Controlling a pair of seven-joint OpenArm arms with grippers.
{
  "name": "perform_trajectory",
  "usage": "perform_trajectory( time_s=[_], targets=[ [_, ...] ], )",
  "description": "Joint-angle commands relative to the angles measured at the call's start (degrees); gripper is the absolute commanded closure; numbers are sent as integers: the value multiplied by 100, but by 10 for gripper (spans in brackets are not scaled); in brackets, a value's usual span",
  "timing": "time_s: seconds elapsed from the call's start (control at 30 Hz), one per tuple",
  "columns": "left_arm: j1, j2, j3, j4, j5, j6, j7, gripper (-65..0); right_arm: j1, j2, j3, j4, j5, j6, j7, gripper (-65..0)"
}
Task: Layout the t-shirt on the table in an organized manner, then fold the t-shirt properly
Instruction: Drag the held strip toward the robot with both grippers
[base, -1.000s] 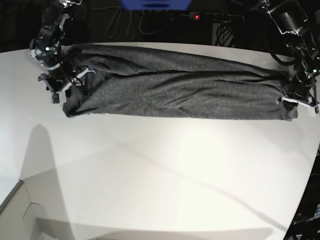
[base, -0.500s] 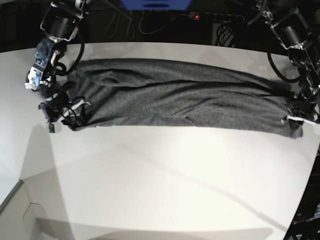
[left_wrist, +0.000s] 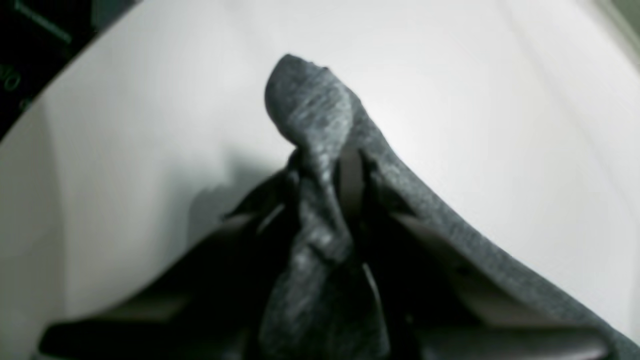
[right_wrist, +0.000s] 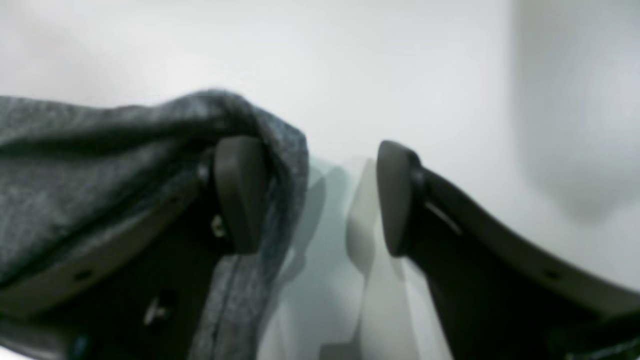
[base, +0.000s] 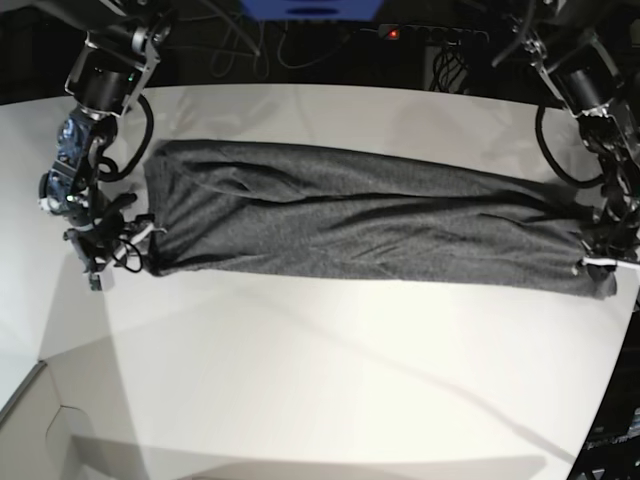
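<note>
Left pincer (left_wrist: 345, 200) pinched the t-shirt (base: 370, 225); right pincer (right_wrist: 315, 200) gaped, cloth draped over one finger. Regrip, then keep it taut on the counter (base: 330, 380).

We get bright overhead glare mid-table (base: 400, 300) in base, long shadows lower left, barrel bend at edges; both wrist views soft, near parts badly out of focus.

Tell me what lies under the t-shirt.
The t-shirt lies stretched across the white table, whose bare top shows all around it. Whatever is beneath the cloth itself is covered and cannot be seen.
</note>
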Motion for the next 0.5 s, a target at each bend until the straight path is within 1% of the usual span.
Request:
perform_trajectory(
  time_s=[0.0, 0.1, 0.3, 0.47],
  targets=[
    [-114, -103, -35, 126, -57, 1, -121, -2, 181, 46, 5, 80, 69, -7, 84, -359],
    [-184, -103, -70, 126, -57, 1, -86, -2, 216, 82, 5, 89, 69, -7, 84, -359],
    [-184, -94, -545, 126, -57, 1, -77, -2, 216, 231, 41, 124, 77, -7, 48, -359],
    [-167, -94, -580, 135, -57, 1, -77, -2, 84, 240, 49, 133, 77, -7, 22, -359]
  ],
)
